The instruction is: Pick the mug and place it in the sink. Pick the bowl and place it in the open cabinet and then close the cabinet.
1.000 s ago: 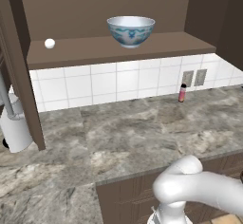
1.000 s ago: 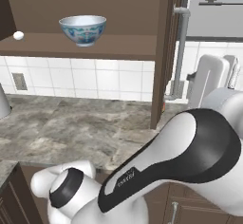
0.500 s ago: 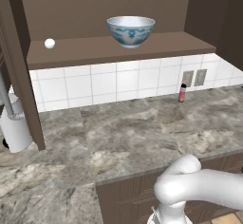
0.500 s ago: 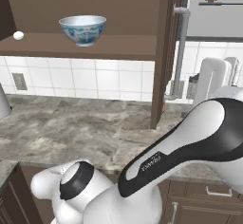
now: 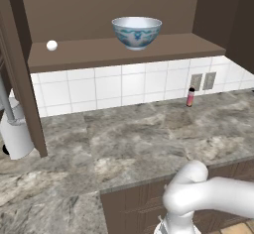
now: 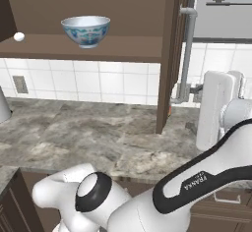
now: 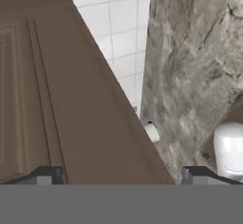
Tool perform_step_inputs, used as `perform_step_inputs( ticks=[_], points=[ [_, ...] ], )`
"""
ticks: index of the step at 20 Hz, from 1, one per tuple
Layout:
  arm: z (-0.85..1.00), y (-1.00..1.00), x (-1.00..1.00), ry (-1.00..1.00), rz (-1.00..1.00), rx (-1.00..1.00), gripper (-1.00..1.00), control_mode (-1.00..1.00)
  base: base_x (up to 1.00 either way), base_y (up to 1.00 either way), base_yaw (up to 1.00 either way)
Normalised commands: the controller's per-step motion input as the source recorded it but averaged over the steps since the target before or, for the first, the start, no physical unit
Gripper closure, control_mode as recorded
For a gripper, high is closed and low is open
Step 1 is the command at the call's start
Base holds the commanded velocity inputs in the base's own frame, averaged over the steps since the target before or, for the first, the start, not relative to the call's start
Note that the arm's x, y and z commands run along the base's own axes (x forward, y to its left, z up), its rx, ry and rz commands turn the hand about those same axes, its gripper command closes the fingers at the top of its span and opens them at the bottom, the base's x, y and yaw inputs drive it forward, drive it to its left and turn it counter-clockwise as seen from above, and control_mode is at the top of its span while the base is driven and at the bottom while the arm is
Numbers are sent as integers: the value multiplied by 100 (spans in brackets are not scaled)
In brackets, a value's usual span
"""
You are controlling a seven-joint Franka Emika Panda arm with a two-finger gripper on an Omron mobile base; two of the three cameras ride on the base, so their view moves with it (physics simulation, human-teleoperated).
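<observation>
Brown wood door [image 7: 57,99] is stiff and hinged; push its flat panel with your end effector [image 7: 123,174], fingers apart and empty.

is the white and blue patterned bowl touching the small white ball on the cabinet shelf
Apart. The left base view shows bare brown shelf between the patterned bowl and the small white ball.

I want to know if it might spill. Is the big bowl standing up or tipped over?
Standing up. The bowl sits on its small foot on the cabinet shelf, with its open rim facing up in both base views.
</observation>
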Motion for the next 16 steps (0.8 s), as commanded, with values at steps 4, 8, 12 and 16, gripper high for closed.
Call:
perform_step_inputs(
  ticks=[4,8,12,16],
  points=[
    [-19,14,15,-17,21,7,-100,-100,0,0,0],
    [0,46,24,-14,13,1,-100,-100,0,0,0],
    [0,39,32,-8,8,0,-100,-100,0,0,0],
    [0,34,10,-5,7,1,-100,-100,0,0,0]
  ],
)
